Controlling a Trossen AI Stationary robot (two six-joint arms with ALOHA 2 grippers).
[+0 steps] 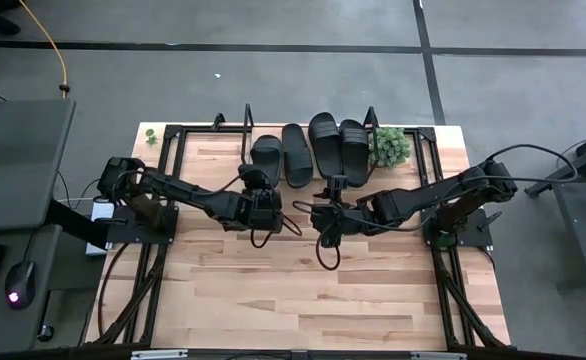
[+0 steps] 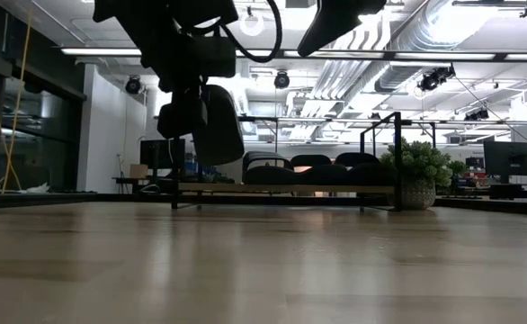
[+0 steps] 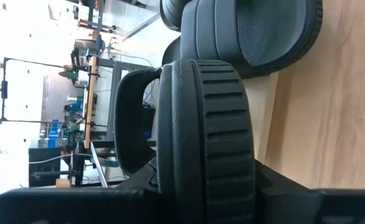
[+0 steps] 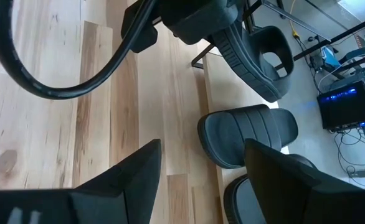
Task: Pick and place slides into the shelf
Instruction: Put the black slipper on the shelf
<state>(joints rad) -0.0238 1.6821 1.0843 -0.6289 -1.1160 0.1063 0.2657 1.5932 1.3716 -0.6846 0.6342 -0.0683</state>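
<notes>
Three black slides lie side by side on the shelf [image 1: 303, 135] at the table's far edge: one [image 1: 296, 155], one [image 1: 323, 142] and one [image 1: 353, 150]. They also show on the shelf's board [image 2: 286, 187] in the low view. The remaining slide [image 1: 266, 158] is in my left gripper [image 1: 263, 197], raised at the shelf's left part. That gripper is shut on it. My right gripper [image 1: 328, 215] hovers open over the table just near of the shelf, right of the left gripper. It touches nothing, and the shelved slides [image 4: 248, 134] lie ahead of its fingers. My left gripper holds the slide by its near end [image 3: 201, 186], pinched between the two fingers, with the ribbed sole [image 3: 204, 118] edge-on and the strap [image 3: 129, 124] to one side. The slide [image 2: 218, 121] is lifted clear of the table and hangs tilted below the gripper.
A small potted plant [image 1: 391, 146] stands at the shelf's right end, also seen as the plant [image 2: 416, 175] in the low view. Black rails [image 1: 163, 160] frame the tabletop's left and right sides. Cables loop under both wrists. Bare wood [image 1: 303, 290] stretches toward the near edge.
</notes>
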